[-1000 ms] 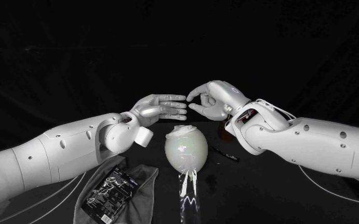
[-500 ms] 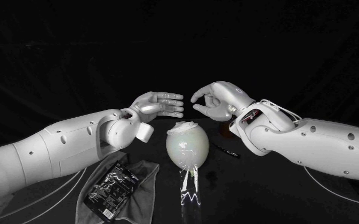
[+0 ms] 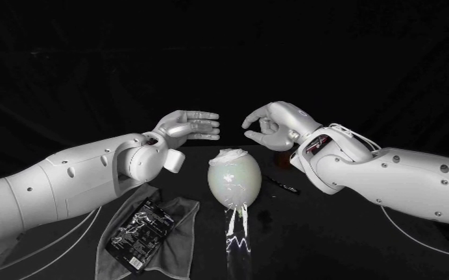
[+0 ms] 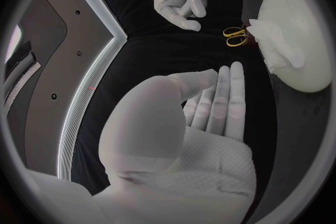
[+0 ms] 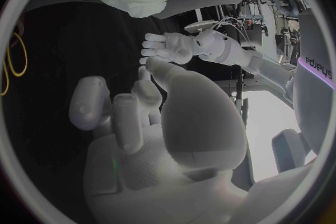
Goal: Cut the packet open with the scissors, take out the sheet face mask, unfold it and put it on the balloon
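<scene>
A pale balloon (image 3: pixel 234 181) lies on the black table, with the white sheet mask (image 3: pixel 230 157) bunched on its far end. The balloon (image 4: pixel 297 39) and the crumpled mask (image 4: pixel 276 45) also appear in the left wrist view. My left hand (image 3: pixel 190 126) hovers above and to the left of the balloon, fingers straight and together, holding nothing. My right hand (image 3: pixel 269 128) hovers to the right of it, fingers loosely curled around nothing. The black packet (image 3: pixel 140 228) lies at the near left. Gold scissors handles (image 4: pixel 235 36) lie beside the balloon's far end.
The packet rests on a grey cloth (image 3: pixel 178 244). A clear shiny strip (image 3: pixel 236 234) trails from the balloon's near end towards me. A thin black object (image 3: pixel 283 186) lies on the table under my right forearm.
My left hand has drawn back to the left, away from the balloon. My right hand has shifted slightly right and its fingers have stayed curled. The balloon and mask have stayed put.
</scene>
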Available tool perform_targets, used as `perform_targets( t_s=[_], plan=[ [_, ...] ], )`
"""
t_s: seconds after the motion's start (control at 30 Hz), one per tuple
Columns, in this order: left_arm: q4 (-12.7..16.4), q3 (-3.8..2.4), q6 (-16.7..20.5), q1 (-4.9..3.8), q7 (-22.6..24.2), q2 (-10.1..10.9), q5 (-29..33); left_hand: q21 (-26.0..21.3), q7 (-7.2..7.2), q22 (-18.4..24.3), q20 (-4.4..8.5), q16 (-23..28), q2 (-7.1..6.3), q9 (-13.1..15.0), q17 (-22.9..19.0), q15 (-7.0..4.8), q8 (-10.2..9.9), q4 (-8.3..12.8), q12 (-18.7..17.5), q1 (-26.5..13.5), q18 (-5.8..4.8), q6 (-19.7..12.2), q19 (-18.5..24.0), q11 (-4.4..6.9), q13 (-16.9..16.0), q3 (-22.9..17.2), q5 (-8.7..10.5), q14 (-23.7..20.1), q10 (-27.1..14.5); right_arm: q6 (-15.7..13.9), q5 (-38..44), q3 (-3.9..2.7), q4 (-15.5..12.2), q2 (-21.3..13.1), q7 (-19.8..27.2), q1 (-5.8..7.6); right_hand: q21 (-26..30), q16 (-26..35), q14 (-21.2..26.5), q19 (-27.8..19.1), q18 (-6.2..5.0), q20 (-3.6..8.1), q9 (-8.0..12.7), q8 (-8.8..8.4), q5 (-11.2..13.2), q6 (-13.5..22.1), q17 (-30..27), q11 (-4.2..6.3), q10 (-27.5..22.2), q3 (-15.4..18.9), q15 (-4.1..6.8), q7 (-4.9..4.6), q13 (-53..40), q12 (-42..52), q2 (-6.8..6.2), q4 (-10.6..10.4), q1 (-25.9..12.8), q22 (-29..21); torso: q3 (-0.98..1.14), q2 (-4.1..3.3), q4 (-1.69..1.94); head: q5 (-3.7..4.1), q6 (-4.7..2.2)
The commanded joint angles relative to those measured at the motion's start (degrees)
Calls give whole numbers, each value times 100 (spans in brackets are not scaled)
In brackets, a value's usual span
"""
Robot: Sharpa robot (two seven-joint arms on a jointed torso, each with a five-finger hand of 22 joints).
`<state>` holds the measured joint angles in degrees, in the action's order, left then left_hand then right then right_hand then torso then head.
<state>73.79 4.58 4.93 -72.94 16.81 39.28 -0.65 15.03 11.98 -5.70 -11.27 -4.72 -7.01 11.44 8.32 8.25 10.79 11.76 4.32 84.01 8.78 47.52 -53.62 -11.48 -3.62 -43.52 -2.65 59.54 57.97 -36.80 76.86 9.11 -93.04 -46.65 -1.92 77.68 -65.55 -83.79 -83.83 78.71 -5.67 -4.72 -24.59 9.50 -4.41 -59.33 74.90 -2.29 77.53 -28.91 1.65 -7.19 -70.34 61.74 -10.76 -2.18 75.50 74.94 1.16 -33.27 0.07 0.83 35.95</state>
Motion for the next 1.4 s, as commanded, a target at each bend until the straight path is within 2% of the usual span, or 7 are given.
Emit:
perform_targets(
  t_s=[0.03,0.13,0.3,0.57,0.83,1.23,1.4],
  plan=[
    [37,-2,137,-7,442,73,-238,0,263,0,-42,41,-32,25,-12,63,69,-138,-21,-193,-114,112,141,13,5,255,-11,-48,47,576,-193,2,43,99,-122,-11,-33,-45,-331,32,97,-11,15,-36,77,70,645,-18,57,35,-35,-12,-86,107,1,-54,-99,845,0,1,3,-18,38],
    [81,3,225,-7,569,172,-310,-127,211,63,-121,62,-72,47,-16,61,140,-301,-17,-382,-169,221,407,51,2,481,-20,-92,113,857,-83,5,108,243,-231,-24,-128,-115,-361,69,114,-25,32,-54,117,91,738,-34,148,97,-51,-26,-268,369,-29,-90,-180,885,3,-6,8,-27,53],
    [192,10,387,-6,746,329,-280,-218,197,122,-219,55,-152,57,-6,55,178,-480,-20,-579,-151,259,518,65,1,668,-14,-97,176,1299,177,8,270,544,-484,-46,-320,-264,-432,152,149,-47,64,-96,117,147,943,-59,279,215,-75,-49,-534,750,-70,-168,-311,949,0,-19,12,-48,92],
    [359,14,562,-5,916,492,-103,-263,209,151,-267,48,-156,59,3,47,191,-546,-28,-599,-114,267,551,70,2,705,-16,-93,197,1708,537,19,601,1011,-814,-66,-529,-408,-501,240,183,-73,102,-147,117,203,1154,-88,385,315,-103,-76,-774,1092,-68,-232,-358,1001,-7,-22,16,-49,153],
    [454,15,587,-4,967,562,91,-270,230,157,-281,41,-163,58,8,46,193,-566,-31,-595,-87,267,543,62,2,717,-16,-86,205,1900,690,33,823,1284,-987,-94,-575,-434,-511,257,188,-80,118,-158,59,200,1189,-90,375,267,-107,-80,-806,1136,-8,-192,-249,1009,-4,-10,1,-82,200],
    [494,19,581,-4,956,583,142,-265,254,162,-318,9,-182,43,30,43,171,-601,-57,-562,1,217,486,43,5,743,-16,-40,169,2049,718,42,962,1387,-1059,-115,-606,-446,-516,267,193,-85,118,-142,45,160,1207,-92,374,259,-111,-77,-827,1165,10,-200,-246,1015,-2,-5,-4,-105,242],
    [494,20,580,-4,950,585,147,-265,255,163,-321,7,-180,42,31,43,171,-603,-57,-558,6,216,483,43,5,743,-16,-38,169,2134,701,44,961,1395,-1074,-119,-716,-488,-539,311,209,-71,93,-41,-28,-15,1274,-46,441,246,-80,-16,-922,1312,117,-305,-339,1040,-2,-4,-4,-108,250]
  ],
)
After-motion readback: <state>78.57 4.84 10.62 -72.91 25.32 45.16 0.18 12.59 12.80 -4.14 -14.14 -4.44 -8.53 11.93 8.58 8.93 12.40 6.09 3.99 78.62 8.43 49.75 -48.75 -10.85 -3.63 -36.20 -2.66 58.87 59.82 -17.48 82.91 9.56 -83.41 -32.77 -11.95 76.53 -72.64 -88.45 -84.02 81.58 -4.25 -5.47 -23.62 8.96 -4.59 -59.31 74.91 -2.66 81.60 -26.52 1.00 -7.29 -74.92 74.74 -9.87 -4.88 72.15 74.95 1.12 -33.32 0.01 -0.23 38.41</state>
